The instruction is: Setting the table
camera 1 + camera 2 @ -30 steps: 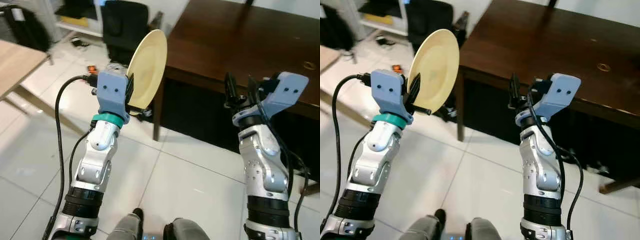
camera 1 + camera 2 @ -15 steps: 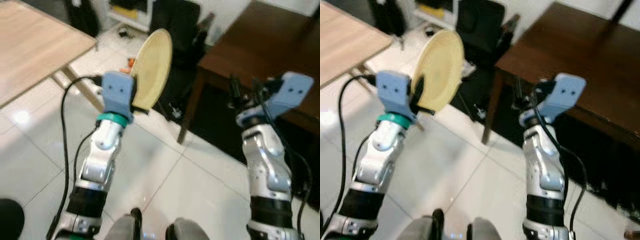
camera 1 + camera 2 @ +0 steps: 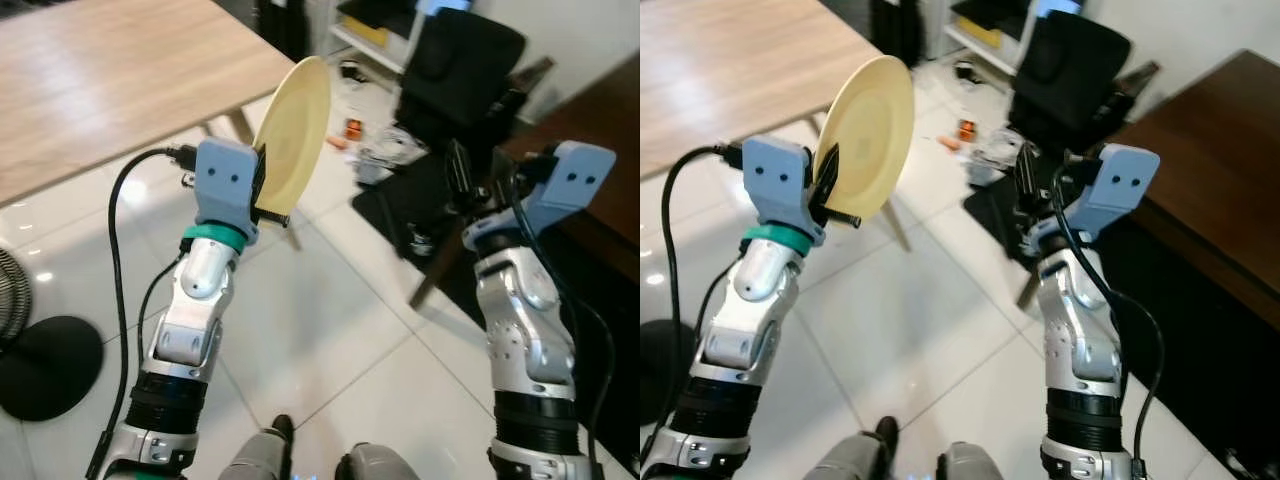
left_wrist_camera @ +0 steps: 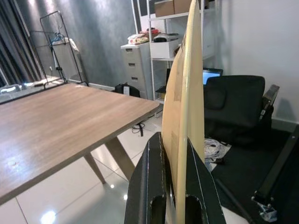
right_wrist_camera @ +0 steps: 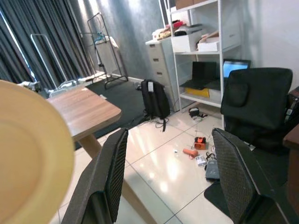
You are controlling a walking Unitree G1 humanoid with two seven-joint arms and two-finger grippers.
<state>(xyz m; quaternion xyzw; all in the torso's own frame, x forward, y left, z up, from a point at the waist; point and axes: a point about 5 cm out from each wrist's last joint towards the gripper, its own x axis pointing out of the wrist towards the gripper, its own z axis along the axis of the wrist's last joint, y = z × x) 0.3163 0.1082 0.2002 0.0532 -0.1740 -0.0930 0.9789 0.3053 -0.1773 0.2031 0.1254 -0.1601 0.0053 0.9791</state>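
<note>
The light wooden table (image 3: 110, 80) is off to my left. My left gripper (image 3: 266, 190) pinches the yellow plate (image 3: 295, 130) by its rim and holds it up on edge, so it cannot slip. My right gripper (image 3: 478, 182) is up, wide open and holding nothing, ready to help.

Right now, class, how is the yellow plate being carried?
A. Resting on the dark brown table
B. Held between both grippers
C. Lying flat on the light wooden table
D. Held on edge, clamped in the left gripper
D: the yellow plate stands on edge with its rim pinched in the left gripper, while the right gripper is open and holds nothing.
</note>
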